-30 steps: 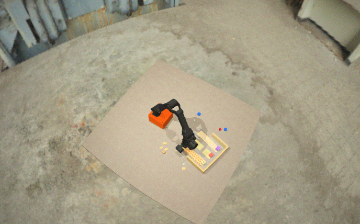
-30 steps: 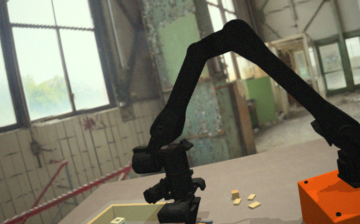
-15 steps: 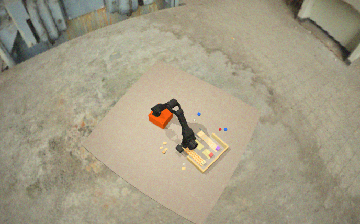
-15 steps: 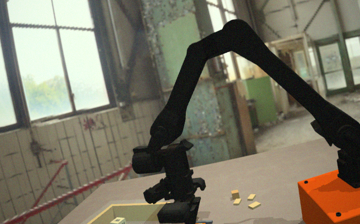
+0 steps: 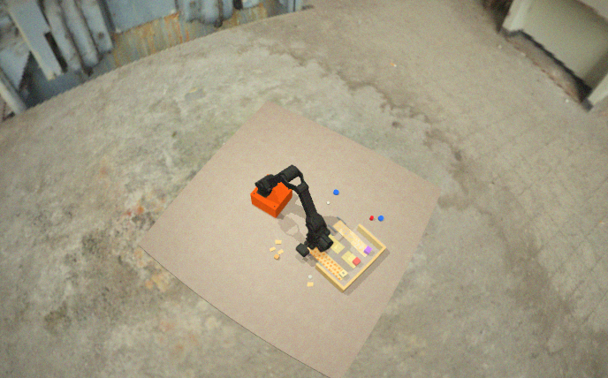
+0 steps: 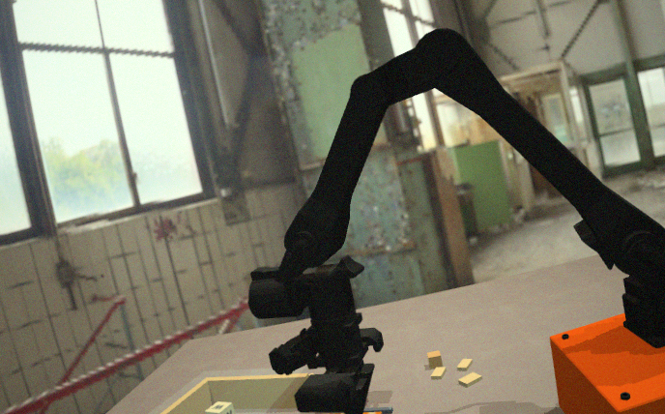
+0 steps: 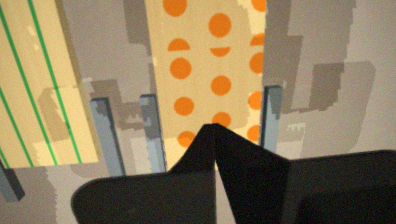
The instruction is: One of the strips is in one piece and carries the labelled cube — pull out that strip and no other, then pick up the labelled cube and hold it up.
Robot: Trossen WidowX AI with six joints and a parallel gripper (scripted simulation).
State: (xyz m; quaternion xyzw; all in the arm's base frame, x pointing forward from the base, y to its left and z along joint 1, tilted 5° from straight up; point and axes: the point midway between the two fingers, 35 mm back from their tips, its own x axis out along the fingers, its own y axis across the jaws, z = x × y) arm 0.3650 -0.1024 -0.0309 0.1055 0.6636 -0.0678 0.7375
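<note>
The orange-dotted strip (image 5: 327, 262) (image 7: 200, 95) lies in the tray; its dots are cut along a crosswise line in the wrist view. The labelled cube (image 5: 343, 273) (image 6: 219, 407), cream with a dark mark, sits at its far end. A red cube (image 5: 356, 260) is on the middle strip, whose pale pieces (image 5: 348, 257) show a gap. A purple cube (image 5: 368, 249) is on the other outer strip (image 5: 349, 234). A green-lined strip (image 7: 42, 100) shows left in the wrist view. My gripper (image 7: 210, 130) is shut and empty, over the dotted strip's near end; the exterior view cuts off the tips.
Grey-blue guide bars (image 7: 271, 117) (image 7: 152, 127) flank the dotted strip. The tray wall (image 5: 365, 269) encloses the strips' far ends. Small tan blocks (image 5: 278, 241) (image 6: 470, 379) lie near the orange base (image 5: 262, 205) (image 6: 597, 369). Blue pieces (image 5: 336, 192) (image 5: 380, 218) and a red piece (image 5: 371, 217) lie outside the tray.
</note>
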